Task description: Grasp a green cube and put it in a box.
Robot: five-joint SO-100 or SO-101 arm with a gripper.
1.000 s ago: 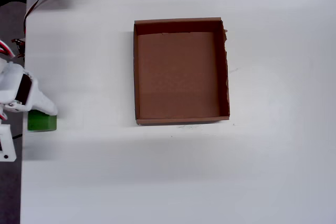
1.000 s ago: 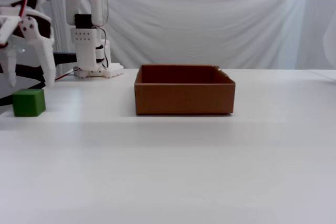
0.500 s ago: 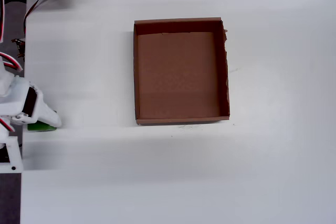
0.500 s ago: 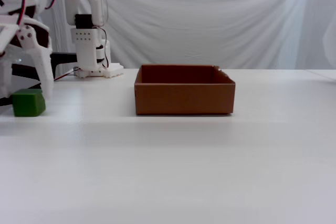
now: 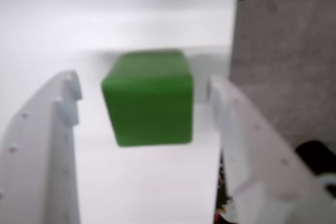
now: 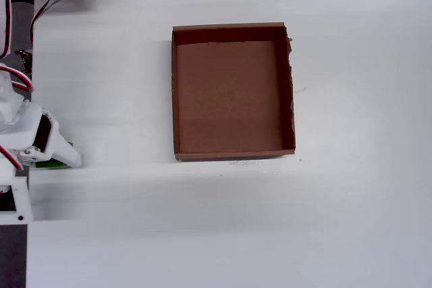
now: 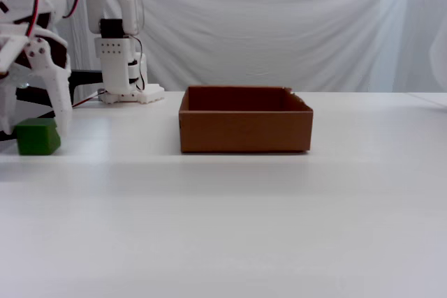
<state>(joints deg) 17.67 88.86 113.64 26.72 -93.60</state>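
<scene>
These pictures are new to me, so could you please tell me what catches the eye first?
The green cube stands out most: in the wrist view it sits between the open end effector's two white fingers, with a gap on each side. Next comes the brown box, empty in the middle of the white table in the overhead view, well to the cube's right.

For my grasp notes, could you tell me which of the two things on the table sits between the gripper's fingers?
The green cube, flanked by the open gripper's fingers. The brown box sits empty, well apart.
</scene>
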